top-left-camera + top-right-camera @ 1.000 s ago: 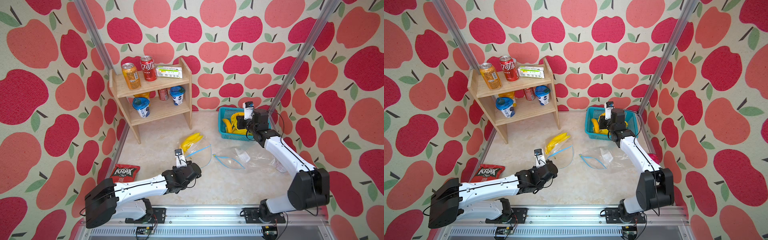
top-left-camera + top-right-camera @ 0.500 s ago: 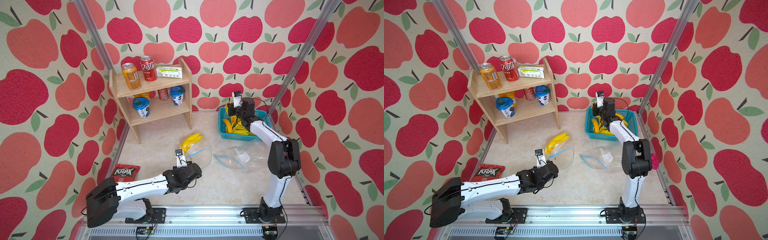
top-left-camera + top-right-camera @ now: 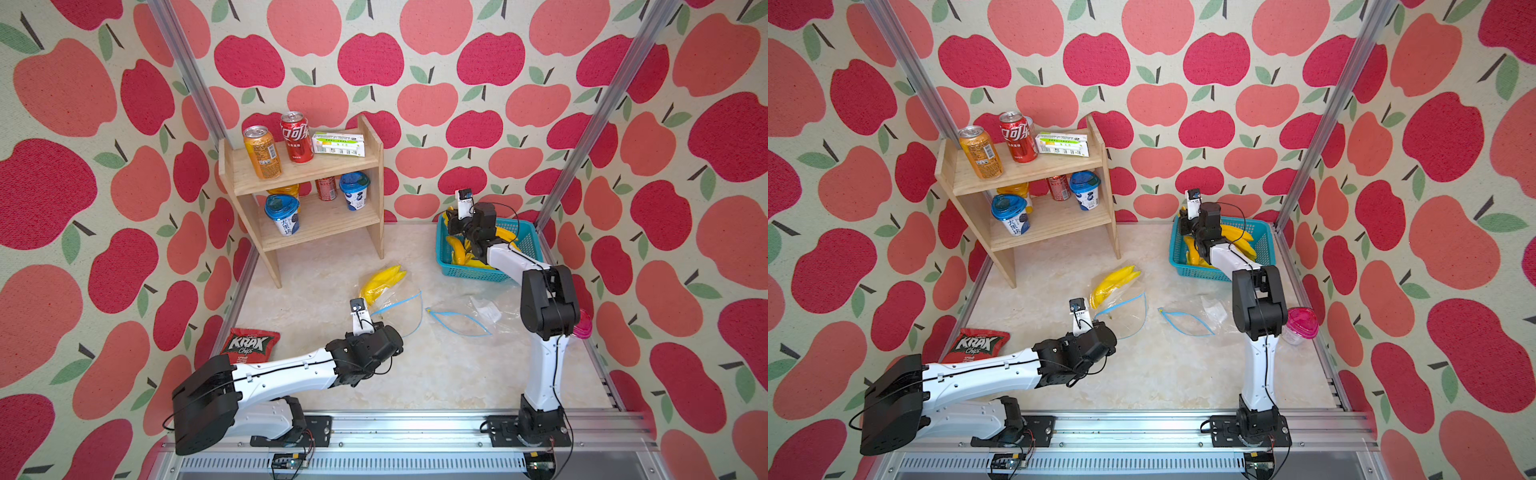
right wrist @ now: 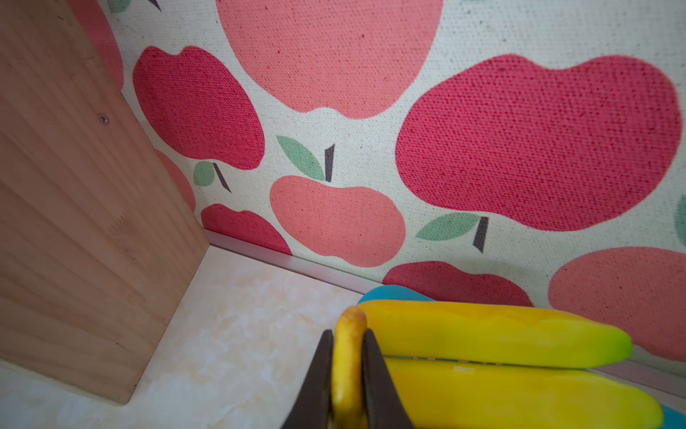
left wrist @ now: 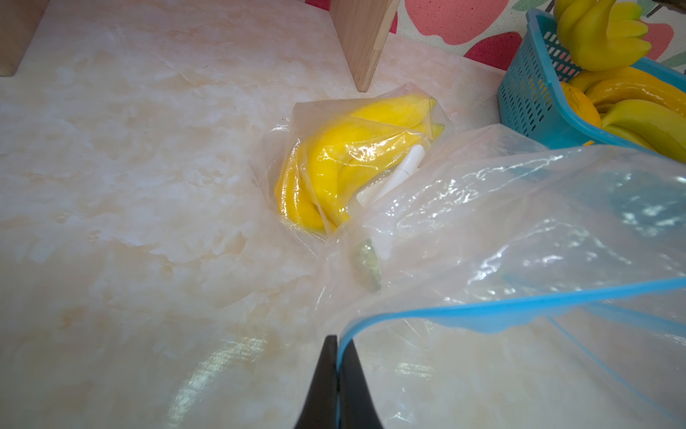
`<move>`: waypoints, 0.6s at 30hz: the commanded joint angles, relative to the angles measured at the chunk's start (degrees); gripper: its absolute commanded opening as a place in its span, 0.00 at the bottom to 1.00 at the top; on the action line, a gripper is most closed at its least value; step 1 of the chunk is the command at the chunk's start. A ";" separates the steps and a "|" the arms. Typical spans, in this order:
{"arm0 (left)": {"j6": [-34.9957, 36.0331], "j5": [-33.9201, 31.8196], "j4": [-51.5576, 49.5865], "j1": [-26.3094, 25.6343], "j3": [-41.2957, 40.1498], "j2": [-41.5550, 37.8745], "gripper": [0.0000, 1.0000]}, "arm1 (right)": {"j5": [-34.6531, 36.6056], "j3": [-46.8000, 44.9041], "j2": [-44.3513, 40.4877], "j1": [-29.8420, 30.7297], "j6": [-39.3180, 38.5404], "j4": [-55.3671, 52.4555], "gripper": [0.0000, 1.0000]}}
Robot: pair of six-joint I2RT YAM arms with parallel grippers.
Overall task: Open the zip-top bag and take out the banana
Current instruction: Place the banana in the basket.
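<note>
The clear zip-top bag (image 5: pixel 501 230) with a blue zip strip lies mid-floor, its mouth gaping. A yellow banana bunch (image 5: pixel 345 167) sits inside, at the bag's far end (image 3: pixel 382 279). My left gripper (image 5: pixel 337 340) is shut on the blue zip strip at the near rim; in both top views it (image 3: pixel 397 332) sits low, just in front of the bag. My right gripper (image 4: pixel 348 334) is shut on the stem of another banana bunch (image 4: pixel 482 330). It holds that bunch over the back-left corner of the blue basket (image 3: pixel 469 272), beside the back wall.
A wooden shelf (image 3: pixel 307 199) with cans and cups stands back left, close to the basket's left side. An empty second zip bag (image 3: pixel 461 324) lies beside my right arm. A Krax chips bag (image 3: pixel 249 345) lies front left, and a pink-lidded cup (image 3: pixel 1300 326) right. More bananas fill the basket.
My right arm has swung left and back, carrying its banana bunch from over the basket's middle to its back-left corner. The left arm and the bag have stayed still.
</note>
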 commanded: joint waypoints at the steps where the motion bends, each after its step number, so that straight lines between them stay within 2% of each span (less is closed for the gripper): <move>1: 0.08 -0.13 -1.34 0.38 -0.34 0.40 0.00 | 0.68 -3.40 -1.71 1.06 -0.21 2.37 0.08; 4: 0.21 0.15 -1.25 0.40 -0.25 0.52 0.00 | 1.51 -5.70 -2.21 1.26 -0.52 1.14 0.08; 6: 0.21 0.05 -1.03 0.42 -0.34 0.40 0.00 | 1.54 -6.61 -2.46 1.31 -1.08 0.35 0.19; 8: 0.30 0.05 -0.90 0.39 -0.35 0.54 0.00 | 2.00 -6.70 -2.66 1.41 -1.86 -0.95 0.20; 9: 0.21 0.12 -0.97 0.41 -0.34 0.61 0.00 | 2.42 -6.72 -2.90 1.42 -1.89 -1.20 0.25; 10: 0.13 0.14 -0.97 0.36 -0.34 0.71 0.00 | 2.82 -6.53 -3.01 1.40 -1.77 -1.52 0.34; 14: 0.20 0.09 -1.16 0.39 0.01 0.90 0.00 | 3.16 -5.28 -4.18 1.42 -1.54 -3.14 0.58; 18: 0.73 0.05 -1.16 0.32 0.41 0.73 0.00 | 2.58 -8.45 -9.66 2.15 -0.14 0.55 0.65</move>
